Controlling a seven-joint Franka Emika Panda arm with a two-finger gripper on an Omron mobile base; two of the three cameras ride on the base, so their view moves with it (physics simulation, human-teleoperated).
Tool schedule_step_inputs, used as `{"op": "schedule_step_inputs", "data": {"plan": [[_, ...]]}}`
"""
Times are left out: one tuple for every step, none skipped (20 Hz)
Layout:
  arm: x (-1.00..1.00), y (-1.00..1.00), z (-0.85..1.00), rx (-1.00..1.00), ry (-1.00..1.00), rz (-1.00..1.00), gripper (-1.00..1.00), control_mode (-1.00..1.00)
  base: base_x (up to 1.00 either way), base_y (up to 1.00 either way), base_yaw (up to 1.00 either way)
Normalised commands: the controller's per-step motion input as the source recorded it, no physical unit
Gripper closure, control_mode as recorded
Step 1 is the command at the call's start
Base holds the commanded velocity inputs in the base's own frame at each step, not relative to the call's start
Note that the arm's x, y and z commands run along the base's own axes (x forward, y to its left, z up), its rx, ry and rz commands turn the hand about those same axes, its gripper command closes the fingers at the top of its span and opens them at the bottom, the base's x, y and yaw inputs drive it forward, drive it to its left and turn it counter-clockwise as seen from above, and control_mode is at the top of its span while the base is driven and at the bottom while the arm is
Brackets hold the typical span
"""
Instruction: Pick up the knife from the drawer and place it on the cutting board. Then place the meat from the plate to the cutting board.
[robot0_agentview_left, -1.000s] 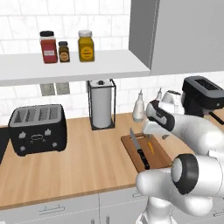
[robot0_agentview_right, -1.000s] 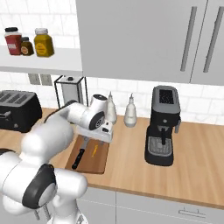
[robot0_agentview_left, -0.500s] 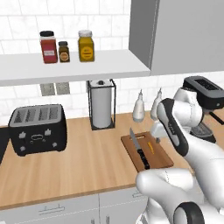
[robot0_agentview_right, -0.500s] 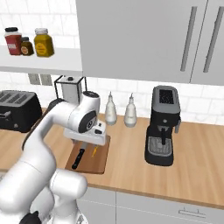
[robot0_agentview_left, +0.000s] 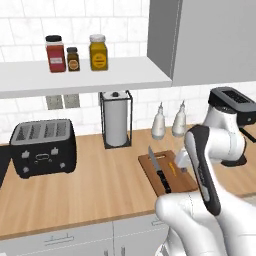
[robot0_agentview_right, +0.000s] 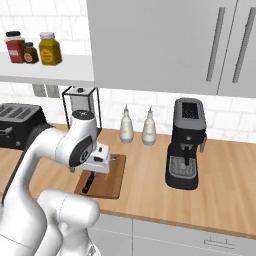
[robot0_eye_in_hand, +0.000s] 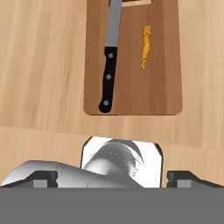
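Knife (robot0_eye_in_hand: 109, 70) and meat (robot0_eye_in_hand: 145, 45) are lying apart on the cutting board (robot0_eye_in_hand: 162, 83); gripper (robot0_eye_in_hand: 113, 178) is hovering above, jaws spread wide, holding nothing.

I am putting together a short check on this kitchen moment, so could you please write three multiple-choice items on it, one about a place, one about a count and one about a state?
1. Where does the knife lie?
A. on the toaster
B. on the cutting board
C. on the shelf

2. How many jars stand on the shelf?
A. one
B. five
C. three

3. How is the gripper?
A. open, holding nothing
B. shut on the knife
C. shut on the meat

Answers:
1. B: in the hand view the black handle and silver blade rest on the brown board, beside the meat.
2. C: the left base view shows a red, a small dark and a yellow jar in a row.
3. A: the two finger tips stand wide apart at the bottom of the hand view, with nothing between them.
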Motion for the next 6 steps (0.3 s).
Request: {"op": "schedule_step_inputs", "data": {"plan": [[-0.24, 0.19, 0.39, 0.0, -0.07, 0.04, -1.0, -1.0, 0.0, 0.0, 0.0], [-0.23, 0.21, 0.45, 0.01, -0.08, 0.03, -1.0, -1.0, 0.0, 0.0, 0.0], [-0.19, 0.2, 0.51, 0.01, -0.08, 0.01, -1.0, -1.0, 0.0, 0.0, 0.0], [-0.18, 0.2, 0.55, 0.03, -0.09, 0.0, -1.0, -1.0, 0.0, 0.0, 0.0], [-0.16, 0.19, 0.61, 0.04, -0.08, 0.0, -1.0, -1.0, 0.0, 0.0, 0.0], [-0.11, 0.15, 0.66, 0.06, -0.08, 0.01, -1.0, -1.0, 0.0, 0.0, 0.0]]}}
